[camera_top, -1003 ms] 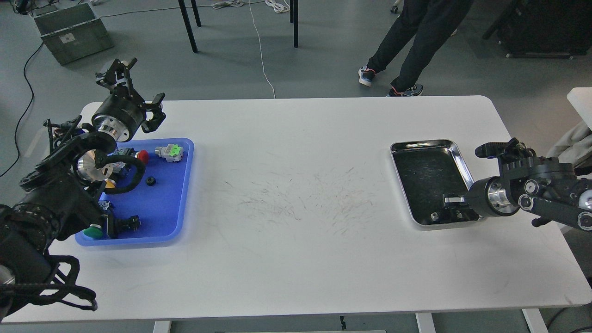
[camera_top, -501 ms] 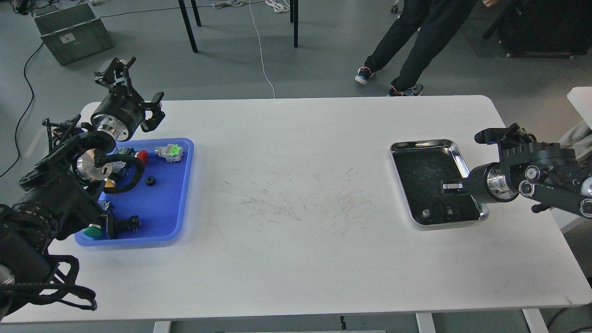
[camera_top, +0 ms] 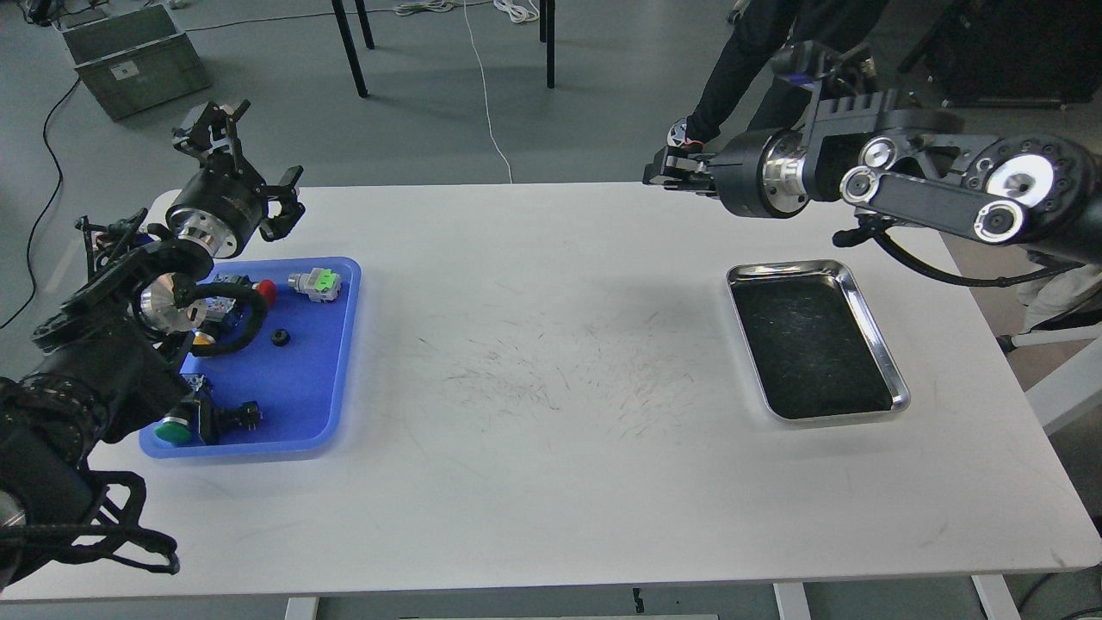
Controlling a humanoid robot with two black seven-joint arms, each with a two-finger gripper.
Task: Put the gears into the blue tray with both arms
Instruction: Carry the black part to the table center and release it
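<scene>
One gear (camera_top: 280, 337) lies in our blue tray (camera_top: 320, 405). Our left gripper (camera_top: 245, 155) hangs spread and empty above its far edge; whether our right gripper (camera_top: 667, 172) grips anything, we cannot tell.

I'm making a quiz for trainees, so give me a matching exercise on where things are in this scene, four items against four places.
Things:
1. gear
2. steel tray
3. left gripper
4. right gripper

Places:
A. table's right side
B. above the table's far edge, centre-right
C. inside the blue tray
D. over the table's far left corner

Pairs: 1-C, 2-A, 3-D, 4-B
</scene>
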